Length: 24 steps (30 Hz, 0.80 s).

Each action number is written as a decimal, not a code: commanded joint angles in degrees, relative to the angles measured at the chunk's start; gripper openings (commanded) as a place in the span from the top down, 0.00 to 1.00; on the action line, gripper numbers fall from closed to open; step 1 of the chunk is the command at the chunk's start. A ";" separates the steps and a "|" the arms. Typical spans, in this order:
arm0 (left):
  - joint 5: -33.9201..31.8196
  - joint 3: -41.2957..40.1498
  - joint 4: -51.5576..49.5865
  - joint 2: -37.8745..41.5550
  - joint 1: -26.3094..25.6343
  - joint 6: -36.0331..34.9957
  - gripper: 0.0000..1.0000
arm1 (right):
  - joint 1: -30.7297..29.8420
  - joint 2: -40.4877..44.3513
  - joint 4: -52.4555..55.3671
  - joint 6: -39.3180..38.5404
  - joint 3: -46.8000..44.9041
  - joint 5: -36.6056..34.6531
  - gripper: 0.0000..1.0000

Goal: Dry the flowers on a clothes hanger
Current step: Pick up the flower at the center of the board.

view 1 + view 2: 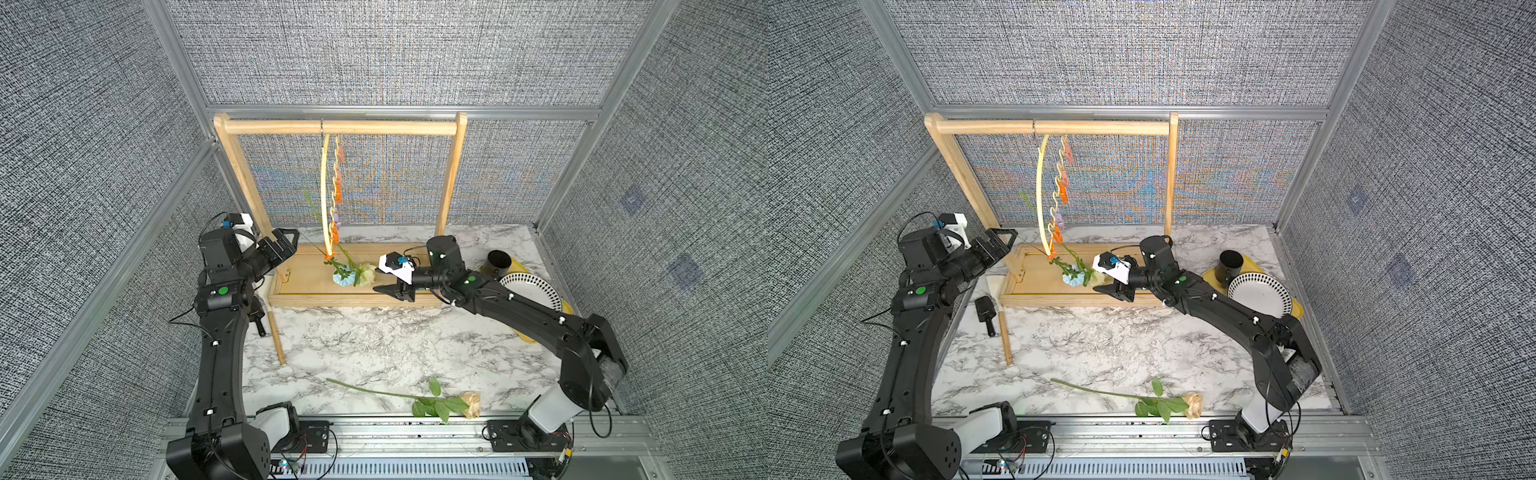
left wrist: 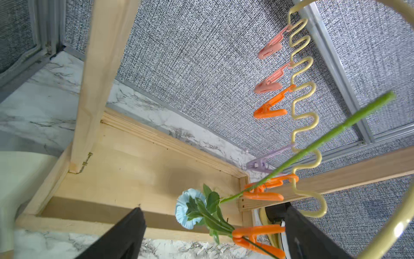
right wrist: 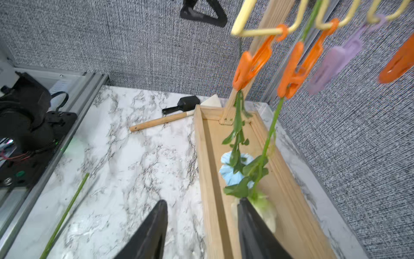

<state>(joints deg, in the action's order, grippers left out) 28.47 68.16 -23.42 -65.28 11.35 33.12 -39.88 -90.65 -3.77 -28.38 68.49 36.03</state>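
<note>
Top views high, looking down; wrist views close, share hanger [image 2: 391, 234]

Two matte-black arms with smooth, curved shells stand here. The left arm [image 1: 220, 353] and the right arm [image 1: 532, 311] each wear a round green sticker [image 1: 223, 290] by the wrist, small white clips along the links and thin black cables looping loose. A white camera mount [image 1: 395, 266] with a blue fitting sits on each wrist. The left hand [image 1: 289, 241] and the right hand [image 1: 384, 289] have black triangular fingers.
</note>
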 commanded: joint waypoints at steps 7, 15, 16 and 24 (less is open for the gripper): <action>-12.51 -2.48 -16.01 4.91 0.07 -3.08 0.00 | -4.32 11.04 11.55 -1.50 -11.95 -7.01 0.44; -13.91 -6.19 -24.40 5.92 0.07 0.30 0.00 | -12.15 12.60 27.68 -6.81 -15.50 -9.47 0.39; -13.87 -6.86 -24.92 6.10 0.08 1.17 0.00 | -13.58 11.79 29.34 -7.56 -15.67 -10.38 0.39; -22.22 -11.45 -29.80 8.23 0.19 8.66 0.00 | -21.19 3.15 29.03 -7.57 -15.98 -14.89 0.41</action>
<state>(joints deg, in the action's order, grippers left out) 11.86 57.19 -49.98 -57.58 11.40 38.02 -59.92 -85.86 24.71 -35.44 51.96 23.16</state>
